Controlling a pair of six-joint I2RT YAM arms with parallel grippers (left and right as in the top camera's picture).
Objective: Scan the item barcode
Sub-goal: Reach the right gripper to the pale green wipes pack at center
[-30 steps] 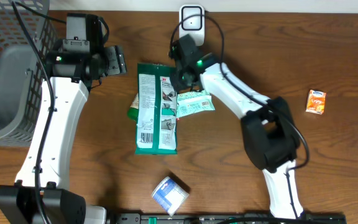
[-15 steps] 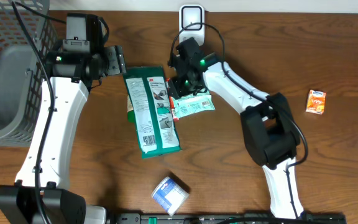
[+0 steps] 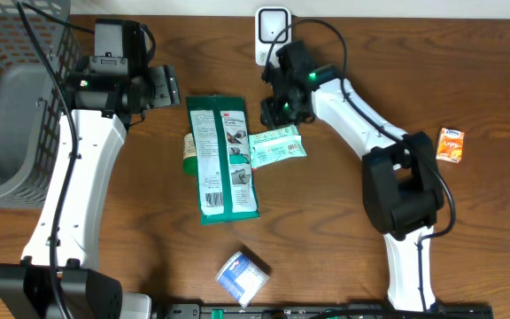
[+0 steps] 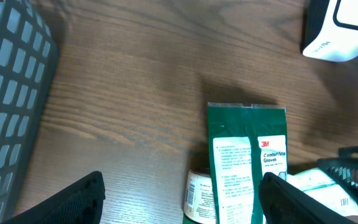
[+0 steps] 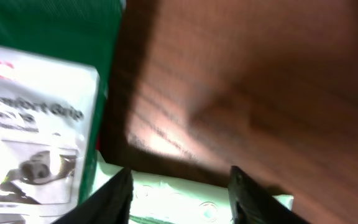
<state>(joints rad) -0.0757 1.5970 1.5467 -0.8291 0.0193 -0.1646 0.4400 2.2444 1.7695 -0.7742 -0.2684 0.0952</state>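
Green glove packet [image 3: 224, 164] lies flat on the surface [image 3: 432, 275] near the white scanner [image 3: 273, 27], likely light, floppy, slick-skinned, best pinched at its free top edge; left end effector [image 3: 165, 87] and right end effector [image 5: 179, 190] both gape apart, holding nothing.

The right gripper [image 3: 278, 110] is withdrawing from the top corner of the green glove package [image 3: 224, 159] and moving to the right. Its fingers are standing apart with nothing between them. The package is settling more tilted than one second ago, its lower end swung rightward. The right arm's elbow is shifting right.
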